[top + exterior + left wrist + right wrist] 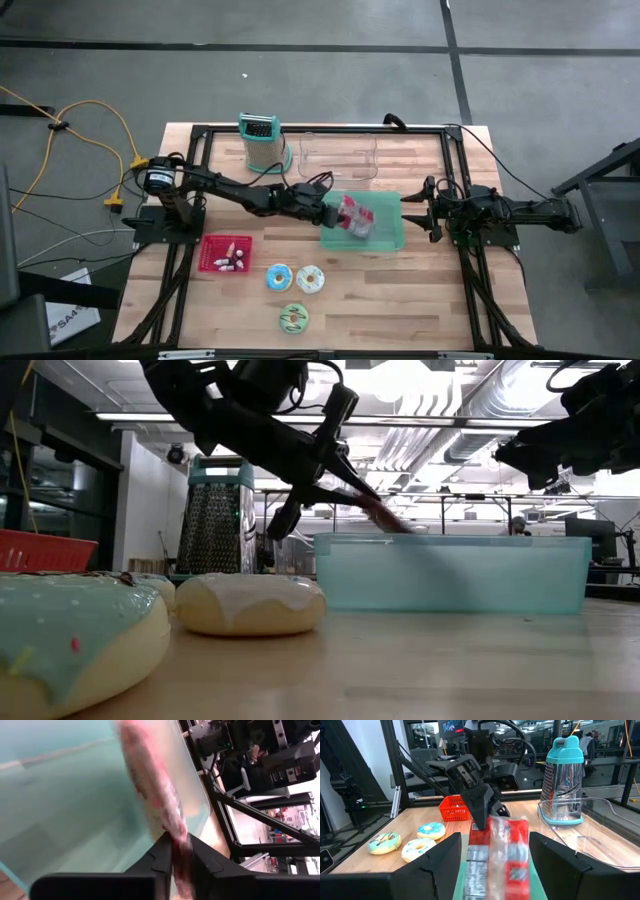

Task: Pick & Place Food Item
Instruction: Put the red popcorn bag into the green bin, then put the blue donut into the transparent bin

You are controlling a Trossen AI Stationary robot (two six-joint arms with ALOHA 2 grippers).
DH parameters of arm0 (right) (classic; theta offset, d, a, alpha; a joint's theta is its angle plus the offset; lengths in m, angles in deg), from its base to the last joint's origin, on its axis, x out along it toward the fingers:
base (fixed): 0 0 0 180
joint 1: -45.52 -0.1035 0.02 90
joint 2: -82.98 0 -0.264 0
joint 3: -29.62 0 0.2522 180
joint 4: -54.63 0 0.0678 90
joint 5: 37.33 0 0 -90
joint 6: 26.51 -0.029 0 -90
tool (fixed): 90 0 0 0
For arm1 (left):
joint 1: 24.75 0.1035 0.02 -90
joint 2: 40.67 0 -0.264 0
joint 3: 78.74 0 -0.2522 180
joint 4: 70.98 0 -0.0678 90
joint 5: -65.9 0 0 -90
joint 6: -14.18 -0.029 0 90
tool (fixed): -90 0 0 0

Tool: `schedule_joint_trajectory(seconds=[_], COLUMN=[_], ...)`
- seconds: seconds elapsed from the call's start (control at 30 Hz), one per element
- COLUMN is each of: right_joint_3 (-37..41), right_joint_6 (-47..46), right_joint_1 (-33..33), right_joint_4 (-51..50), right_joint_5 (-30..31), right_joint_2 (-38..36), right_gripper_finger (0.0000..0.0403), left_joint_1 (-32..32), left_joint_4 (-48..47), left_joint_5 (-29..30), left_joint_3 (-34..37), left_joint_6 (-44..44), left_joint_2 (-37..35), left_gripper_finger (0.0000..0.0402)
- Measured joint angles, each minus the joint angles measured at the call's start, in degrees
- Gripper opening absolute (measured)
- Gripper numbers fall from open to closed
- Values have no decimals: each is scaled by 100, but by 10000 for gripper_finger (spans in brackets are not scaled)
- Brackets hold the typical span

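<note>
The food item is a clear packet with red and white contents (pixel 358 218). It sits tilted over the teal tray (pixel 392 244) at the table's middle. My left gripper (pixel 335 212) reaches in from the table's left and is shut on the packet's near end, at the tray's left rim. In the low view the packet (pixel 385 517) slants down behind the tray wall (pixel 450 575), which hides its lower end. My right gripper (pixel 432 210) waits open at the table's right, just outside the tray. My left gripper pinches the packet's left end (pixel 176 845) between its two fingers (pixel 159 860), with the packet standing edge-on in the gap. The fingers come from the table's left, slanting slightly down. The packet stretches away from them over the tray (pixel 75 820); the tray wall hides whether its far end rests on the floor.
A metal grater with a teal top (pixel 262 142) and a clear container (pixel 338 158) stand at the far side. A red basket (pixel 225 253) and three doughnuts (pixel 280 277) (pixel 310 279) (pixel 293 318) lie on the near left of the wooden table.
</note>
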Motion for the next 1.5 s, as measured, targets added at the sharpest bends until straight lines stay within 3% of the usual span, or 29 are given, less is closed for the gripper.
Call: schedule_joint_trajectory(seconds=[0.27, 0.57, 0.87, 1.13, 1.3, 1.5], right_joint_3=[-1, -1, 0, -1, 0, -1], right_joint_6=[0, 0, 0, 0, 0, 0], right_joint_1=[-1, 0, -2, -2, -1, 0], right_joint_4=[0, 0, 0, 0, 1, 0], right_joint_5=[-1, 0, 0, -2, -1, 0], right_joint_2=[1, 1, 0, 1, -1, -2], right_gripper_finger=[223, 223, 223, 223, 223, 223], left_joint_1=[0, -116, 261, 523, 604, 570], left_joint_4=[38, 226, 123, -169, -726, -1759], left_joint_5=[-2, -44, -1319, -1848, -1776, -1298], left_joint_3=[0, 0, 0, 0, 2, 0], left_joint_6=[-23, 126, 227, 124, -123, -401], left_joint_2=[0, -2, -7, -71, -330, -888], left_gripper_finger=[104, 115, 115, 115, 115, 115])
